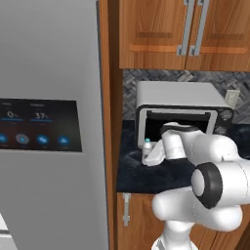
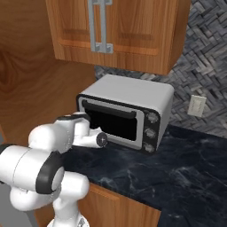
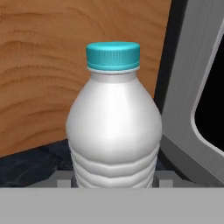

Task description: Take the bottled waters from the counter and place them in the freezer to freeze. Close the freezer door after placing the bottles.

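Note:
A bottled water (image 3: 113, 131), whitish with a teal cap, stands upright on the black counter (image 1: 146, 178) and fills the hand view. My gripper (image 3: 113, 180) is level with its lower body, with a fingertip pressed against each side. From the left base view, the bottled water (image 1: 147, 149) sits in front of the toaster oven's left end, with my gripper (image 1: 152, 156) reaching around it from the right. The fridge-freezer is partly in view at the left.
A grey toaster oven (image 1: 180, 105) with a dark window stands right beside the bottle. A tall wooden panel (image 1: 114, 97) and the grey fridge door with a touch display (image 1: 49, 122) rise to its left. Wooden cabinets (image 2: 115, 26) hang overhead. Bare counter (image 2: 177, 168) stretches right.

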Available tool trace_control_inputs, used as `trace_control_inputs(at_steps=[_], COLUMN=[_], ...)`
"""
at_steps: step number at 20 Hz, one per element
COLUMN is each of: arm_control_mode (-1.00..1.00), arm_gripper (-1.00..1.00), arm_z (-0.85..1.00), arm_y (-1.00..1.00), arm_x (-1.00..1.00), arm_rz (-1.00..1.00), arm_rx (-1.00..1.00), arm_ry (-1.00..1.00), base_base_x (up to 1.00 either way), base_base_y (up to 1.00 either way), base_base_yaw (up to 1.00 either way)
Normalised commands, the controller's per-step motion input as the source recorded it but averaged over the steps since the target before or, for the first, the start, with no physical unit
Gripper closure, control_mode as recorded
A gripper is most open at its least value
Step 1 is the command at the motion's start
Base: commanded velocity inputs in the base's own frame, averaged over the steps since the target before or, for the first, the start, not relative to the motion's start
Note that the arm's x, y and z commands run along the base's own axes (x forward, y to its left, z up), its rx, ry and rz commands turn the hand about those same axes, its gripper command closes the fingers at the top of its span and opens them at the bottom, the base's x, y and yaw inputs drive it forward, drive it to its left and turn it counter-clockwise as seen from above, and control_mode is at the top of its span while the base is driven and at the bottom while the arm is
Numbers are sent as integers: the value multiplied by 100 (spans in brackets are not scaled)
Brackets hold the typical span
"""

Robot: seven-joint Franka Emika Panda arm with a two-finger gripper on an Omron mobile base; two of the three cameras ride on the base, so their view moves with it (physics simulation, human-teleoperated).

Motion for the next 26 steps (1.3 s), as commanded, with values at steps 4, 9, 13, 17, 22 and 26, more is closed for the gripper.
trace_control_inputs(at_steps=[4, 9, 13, 17, 22, 26], arm_control_mode=[-100, -100, -100, -100, -100, -100], arm_gripper=[100, 100, 100, 100, 100, 100], arm_z=[86, 100, 92, 57, 84, 61], arm_y=[0, 0, 0, 0, 0, 0], arm_x=[-53, -60, -62, -98, -68, -47], arm_rz=[0, 0, 0, 0, 5, 2], arm_rx=[0, 0, 0, 3, 4, 1], arm_ry=[21, 25, 18, -9, -17, -9], base_base_x=[0, 0, 0, 0, 0, 0], base_base_y=[0, 0, 0, 0, 0, 0], base_base_yaw=[0, 0, 0, 0, 0, 0])
